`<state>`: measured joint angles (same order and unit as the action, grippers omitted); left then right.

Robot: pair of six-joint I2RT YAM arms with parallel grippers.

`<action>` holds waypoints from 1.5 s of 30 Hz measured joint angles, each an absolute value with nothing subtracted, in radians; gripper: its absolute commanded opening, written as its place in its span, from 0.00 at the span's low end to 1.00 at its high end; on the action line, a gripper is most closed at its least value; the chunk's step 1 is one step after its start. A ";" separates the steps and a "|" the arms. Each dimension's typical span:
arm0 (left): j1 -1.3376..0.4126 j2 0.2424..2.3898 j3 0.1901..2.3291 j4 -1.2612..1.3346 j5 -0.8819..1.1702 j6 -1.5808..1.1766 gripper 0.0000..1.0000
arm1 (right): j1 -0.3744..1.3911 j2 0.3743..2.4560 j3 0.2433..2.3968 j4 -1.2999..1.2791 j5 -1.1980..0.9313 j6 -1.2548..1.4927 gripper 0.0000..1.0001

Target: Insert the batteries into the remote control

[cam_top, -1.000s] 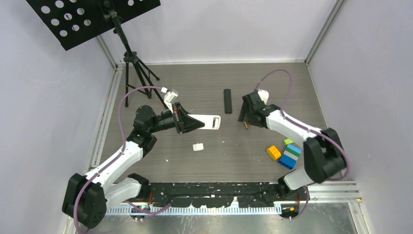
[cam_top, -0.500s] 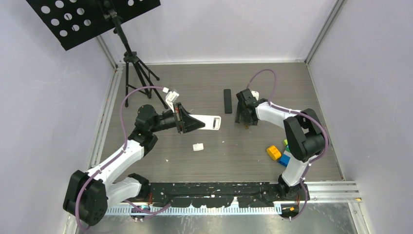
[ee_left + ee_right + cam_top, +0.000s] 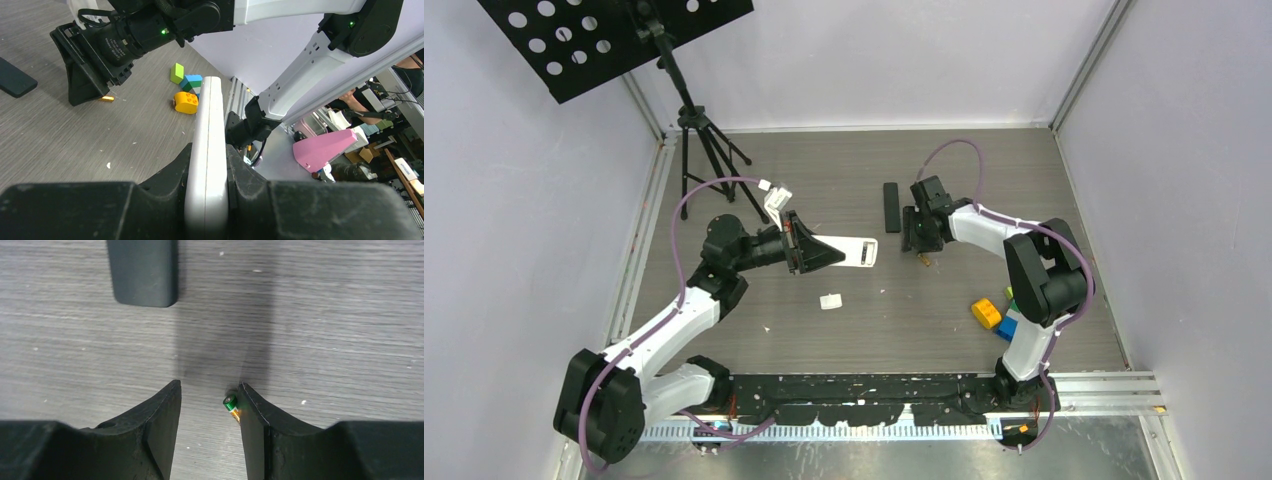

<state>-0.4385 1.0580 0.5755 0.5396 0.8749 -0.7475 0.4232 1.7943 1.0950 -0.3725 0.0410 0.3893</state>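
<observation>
Top external view: left gripper (image 3: 829,251) clamps the white remote control (image 3: 856,250), long axis horizontal, free end toward frame centre. The right gripper (image 3: 207,405), arm doubled back leftward, hangs with jaws apart. A battery (image 3: 231,407) lies diagonally at lower centre, green end toward upper left.

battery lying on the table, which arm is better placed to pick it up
Right. The right gripper is open low over the table, with the battery mostly under one finger. The left gripper is shut on the remote, so it is occupied.
</observation>
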 measured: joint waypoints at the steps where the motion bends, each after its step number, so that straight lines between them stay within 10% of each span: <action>1: -0.439 1.058 0.575 0.540 0.875 -0.748 0.00 | 0.423 1.794 1.095 -0.370 0.018 0.386 0.50; 45: -0.439 1.026 0.575 0.439 0.764 -0.731 0.00 | 0.580 1.555 0.903 -0.430 -0.084 0.793 0.53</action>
<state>-0.4385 1.0264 0.5755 0.4385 0.7643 -0.7307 0.5800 1.5555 0.9031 -0.4305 -0.0837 0.7925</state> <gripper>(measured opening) 0.220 0.527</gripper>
